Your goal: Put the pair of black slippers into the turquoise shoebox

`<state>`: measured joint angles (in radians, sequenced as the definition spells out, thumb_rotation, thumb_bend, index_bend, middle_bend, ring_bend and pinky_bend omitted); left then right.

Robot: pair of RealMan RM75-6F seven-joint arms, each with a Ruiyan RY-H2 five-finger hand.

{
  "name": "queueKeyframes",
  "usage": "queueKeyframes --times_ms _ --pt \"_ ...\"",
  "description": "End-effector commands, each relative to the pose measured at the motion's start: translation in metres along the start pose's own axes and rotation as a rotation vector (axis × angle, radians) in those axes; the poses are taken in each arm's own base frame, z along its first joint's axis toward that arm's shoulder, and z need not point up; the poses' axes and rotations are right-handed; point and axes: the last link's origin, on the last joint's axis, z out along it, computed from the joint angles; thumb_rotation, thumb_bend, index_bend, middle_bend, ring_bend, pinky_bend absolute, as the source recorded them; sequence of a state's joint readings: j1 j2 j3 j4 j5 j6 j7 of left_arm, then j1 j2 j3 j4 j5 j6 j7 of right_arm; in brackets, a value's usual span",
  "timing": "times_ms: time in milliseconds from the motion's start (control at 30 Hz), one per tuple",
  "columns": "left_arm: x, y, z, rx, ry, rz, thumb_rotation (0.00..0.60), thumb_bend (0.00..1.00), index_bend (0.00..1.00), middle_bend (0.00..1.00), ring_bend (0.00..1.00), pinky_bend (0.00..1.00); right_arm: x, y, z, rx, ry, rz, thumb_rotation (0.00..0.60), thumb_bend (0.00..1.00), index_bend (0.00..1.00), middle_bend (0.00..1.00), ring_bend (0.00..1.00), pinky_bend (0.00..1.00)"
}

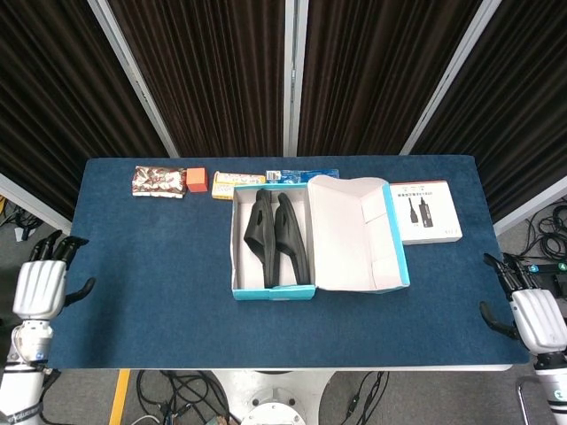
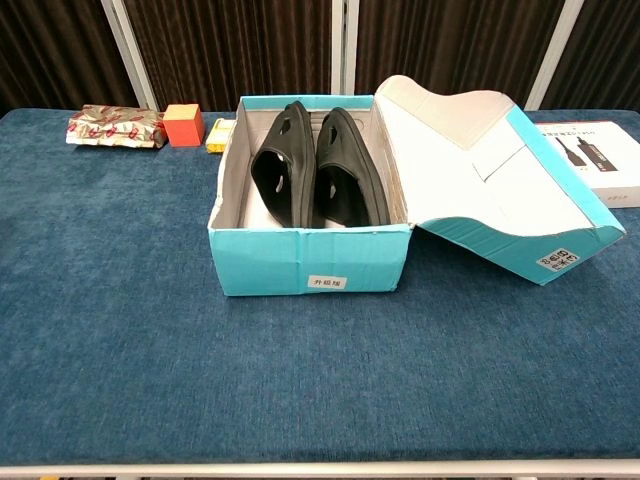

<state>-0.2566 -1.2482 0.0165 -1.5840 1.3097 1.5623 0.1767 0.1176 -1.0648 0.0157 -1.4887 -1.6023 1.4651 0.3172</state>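
Blue table (image 1: 159,266) edges (hands outside)

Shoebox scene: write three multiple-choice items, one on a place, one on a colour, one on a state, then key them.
1. Where are the black slippers?
A. On the table left of the box
B. Inside the turquoise shoebox
C. On the white carton

2. What colour is the small cube beside the wrapped packet?
A. Orange
B. Green
C. Purple

3. How is the shoebox lid?
A. Shut
B. Lying apart from the box
C. Open, folded to the right

Key: 1 B, both slippers stand on edge between the box walls. 2 A, the chest view shows it orange. 3 C, its white inside faces up, joined to the box.
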Motion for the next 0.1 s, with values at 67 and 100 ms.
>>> queueKeyframes --times_ms 67,100 --pt "-0.0023 0.001 -0.0245 0.014 -0.02 0.022 0.6 0.21 0.25 0.23 0.1 0.15 -0.0054 -0.0001 -0.0022 -0.002 -0.014 0.022 0.6 0.35 0.0 0.16 0.02 0.14" --pt "-0.0035 0.0014 -0.0303 0.023 -0.032 0.019 0.6 0.21 0.25 0.23 0.1 0.15 -0.0067 -0.0015 -0.0029 0.002 -0.012 0.023 0.6 0.35 0.0 0.16 0.02 0.14"
